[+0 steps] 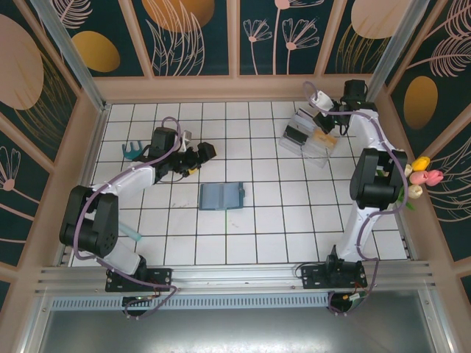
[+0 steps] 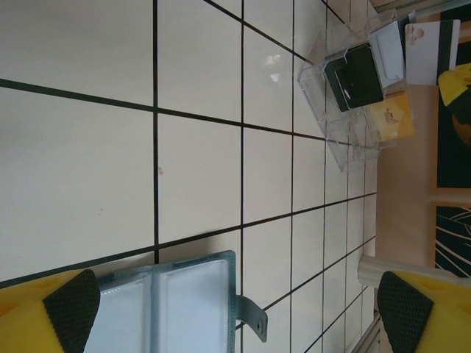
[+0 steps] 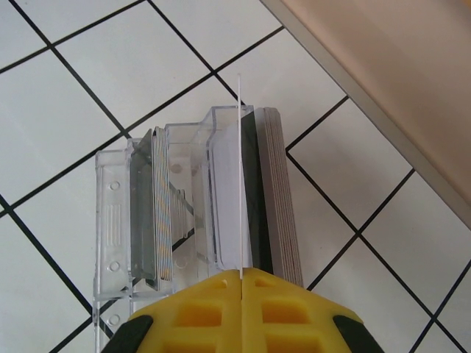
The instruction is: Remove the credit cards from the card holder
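Left gripper (image 2: 237, 315): I see it spread to full width and holding nothing. Its pads (image 2: 71, 309) frame the near edge of the card holder (image 2: 165, 309). In the top view this gripper stands near the holder, apart from it.

Card holder: it lies opened flat near the middle of the tiled table (image 1: 257, 235), with its clear pockets facing up.

Right gripper (image 3: 241, 283): I see the jaws closed, pinching the greyish card (image 3: 240, 184) edge-on above the clear tray (image 3: 110, 213) at the far right of the table. The left wrist view shows a dark stripe on that card.

The yellow-orange card (image 2: 390, 118) stands in the tray, beside a dark item (image 2: 357, 73).
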Available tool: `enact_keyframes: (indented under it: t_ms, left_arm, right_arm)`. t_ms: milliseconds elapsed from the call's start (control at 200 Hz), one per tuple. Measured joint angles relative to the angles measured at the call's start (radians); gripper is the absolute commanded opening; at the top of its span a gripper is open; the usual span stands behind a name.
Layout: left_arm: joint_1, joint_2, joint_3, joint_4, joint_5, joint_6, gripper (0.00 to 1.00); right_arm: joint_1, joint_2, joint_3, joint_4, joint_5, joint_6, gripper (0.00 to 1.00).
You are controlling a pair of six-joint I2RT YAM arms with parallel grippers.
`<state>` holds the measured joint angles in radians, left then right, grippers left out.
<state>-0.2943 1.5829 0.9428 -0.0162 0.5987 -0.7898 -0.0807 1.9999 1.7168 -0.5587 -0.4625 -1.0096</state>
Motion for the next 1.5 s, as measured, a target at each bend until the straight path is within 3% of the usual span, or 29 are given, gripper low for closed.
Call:
enact_keyframes:
  t_ms: [350,641,1086,1356,1501]
  left_arm:
    - [0.0,0.003,0.0,0.013,-0.002,-0.013,0.99]
    - [0.0,0.003,-0.002,0.017,-0.002,-0.015,0.99]
    - [0.0,0.002,-0.013,0.02,-0.005,-0.015,0.99]
    - [0.001,-0.061,-0.03,-0.023,-0.062,0.005,0.98]
    - [0.001,-0.119,-0.056,-0.061,-0.112,0.025,0.99]
  right_arm:
    - [0.006,0.05,0.03,-0.001,-0.001,-0.007,0.06]
    - [0.007,0.05,0.03,0.001,0.017,-0.009,0.22]
    - [-0.004,0.045,0.03,0.051,0.002,0.031,0.26]
    - [0.0,-0.158,-0.111,0.159,-0.1,0.191,0.3]
    - [0.082,-0.339,-0.259,0.29,-0.102,0.389,0.3]
